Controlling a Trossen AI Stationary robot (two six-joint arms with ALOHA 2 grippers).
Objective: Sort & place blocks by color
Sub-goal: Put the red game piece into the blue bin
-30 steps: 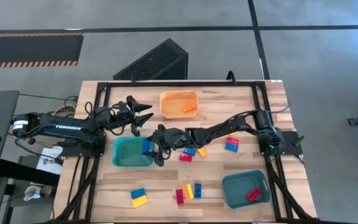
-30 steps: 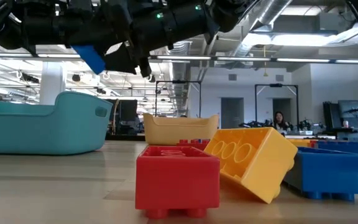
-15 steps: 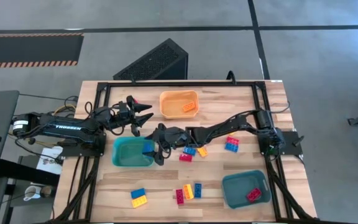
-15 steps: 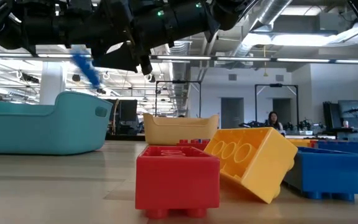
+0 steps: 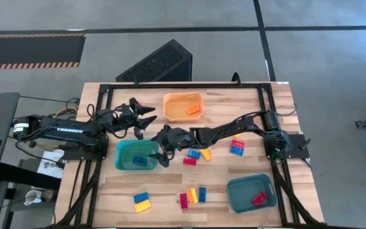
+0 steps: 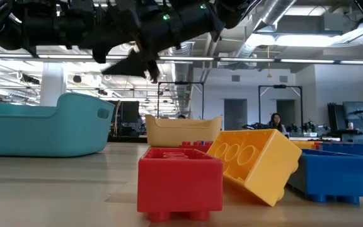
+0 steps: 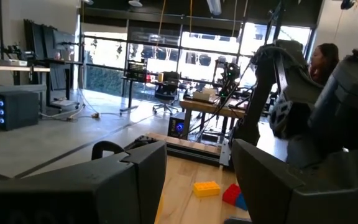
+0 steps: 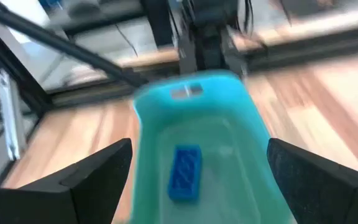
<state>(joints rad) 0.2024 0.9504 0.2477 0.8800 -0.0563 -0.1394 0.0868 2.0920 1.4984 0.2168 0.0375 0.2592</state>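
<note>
A blue block (image 5: 140, 160) lies flat on the floor of the teal bin (image 5: 124, 164) at the left-centre of the table; the right wrist view shows the same blue block (image 8: 184, 172) resting inside the teal bin (image 8: 247, 130), clear of its walls. The right gripper (image 5: 162, 154) hangs over the bin's right edge with its jaws apart and nothing between them; in the right wrist view its two dark fingers (image 8: 86, 180) stand wide to either side of the bin.

Other blocks:
- An orange bin (image 5: 173, 105) at the top-centre of the table holds one block (image 5: 193, 109).
- A second teal bin (image 5: 240, 196) at the lower right holds a red block (image 5: 259, 199).
- Loose blocks (image 5: 196, 154) (image 5: 237, 147) lie just right of the gripper, near the right arm, and in two small groups along the near edge (image 5: 142, 201) (image 5: 192, 196).

The left gripper (image 5: 146, 117) waits above the table beside the orange bin, jaws apart and empty.

In the low view, a red block (image 6: 179, 181), a tilted yellow block (image 6: 257, 161) and a blue block (image 6: 336, 171) sit in the foreground.
</note>
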